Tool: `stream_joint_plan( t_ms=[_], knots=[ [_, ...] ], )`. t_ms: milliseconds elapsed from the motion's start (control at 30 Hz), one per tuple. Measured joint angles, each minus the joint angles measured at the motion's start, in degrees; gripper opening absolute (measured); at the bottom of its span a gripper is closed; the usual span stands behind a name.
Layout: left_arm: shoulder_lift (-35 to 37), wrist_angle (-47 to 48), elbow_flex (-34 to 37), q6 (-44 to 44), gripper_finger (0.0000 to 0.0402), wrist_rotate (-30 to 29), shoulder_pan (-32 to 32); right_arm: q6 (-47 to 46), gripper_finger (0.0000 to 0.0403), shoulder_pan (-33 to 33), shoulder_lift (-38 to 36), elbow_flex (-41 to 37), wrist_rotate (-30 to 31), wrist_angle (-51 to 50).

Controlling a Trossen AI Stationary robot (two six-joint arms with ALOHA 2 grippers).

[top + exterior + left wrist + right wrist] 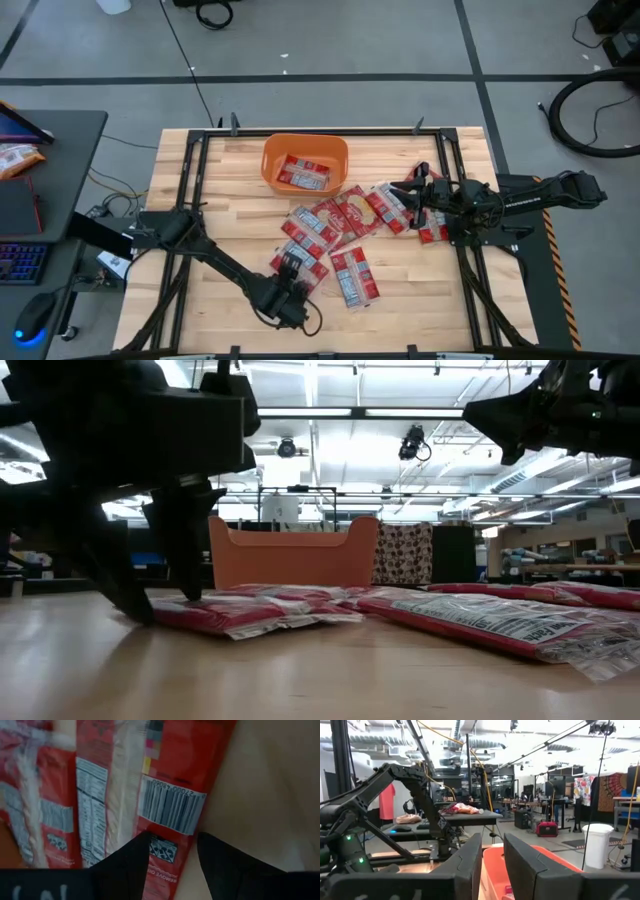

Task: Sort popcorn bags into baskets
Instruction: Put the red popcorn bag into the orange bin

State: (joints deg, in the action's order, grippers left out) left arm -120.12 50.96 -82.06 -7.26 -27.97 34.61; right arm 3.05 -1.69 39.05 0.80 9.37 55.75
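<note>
Several red popcorn bags (340, 215) lie flat in a loose cluster at mid-table, and one more (303, 173) lies inside the orange tub (270, 150) near the far edge. My left gripper (290, 285) is open and points down at the nearest bag (300, 262). Its fingers straddle that bag's barcode end (170, 810), one finger over the bag and one over bare wood. My right gripper (408, 190) hovers open and empty above the bags on the right (430, 225). It faces the tub (555, 865) and is held high in the low view (515, 440). My left gripper comes from above, pointing down. In the low view one fingertip (188, 596) reaches the top of the bag's end (225, 615) and the other (138, 615) reaches the table beside it. Whether they truly touch I cannot tell. The bag lies flat on the table.
One bag (353, 277) lies alone to the right of my left gripper. A black frame rail (185, 190) runs along each table side. Bare wood (210, 200) lies left of the cluster. A desk with a keyboard (20, 262) stands beyond the left edge.
</note>
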Motion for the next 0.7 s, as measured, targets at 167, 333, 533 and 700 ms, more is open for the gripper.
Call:
stream_joint_plan(
  t_ms=[167, 333, 533, 700],
  knots=[
    [-0.04, 0.17, 0.04, -1.22, 0.0128, -0.73, -0.04, 0.53, 0.0087, -0.04, 0.0, 0.0, 0.02, 1.03],
    [-0.02, 0.17, 0.04, -2.68, 0.0048, -0.76, -0.04, 0.59, 0.0087, -0.04, 0.0, 0.0, 0.0, 1.09],
    [0.37, 3.29, 0.04, -2.67, 0.0009, 0.32, -0.51, 0.6, 0.0087, -0.04, 0.0, 0.0, 0.0, 1.09],
    [3.86, 11.23, -0.97, -2.63, 0.0006, 0.71, -1.95, 1.05, 0.0087, -0.05, 0.0, 0.01, 0.01, 1.11]
  ],
)
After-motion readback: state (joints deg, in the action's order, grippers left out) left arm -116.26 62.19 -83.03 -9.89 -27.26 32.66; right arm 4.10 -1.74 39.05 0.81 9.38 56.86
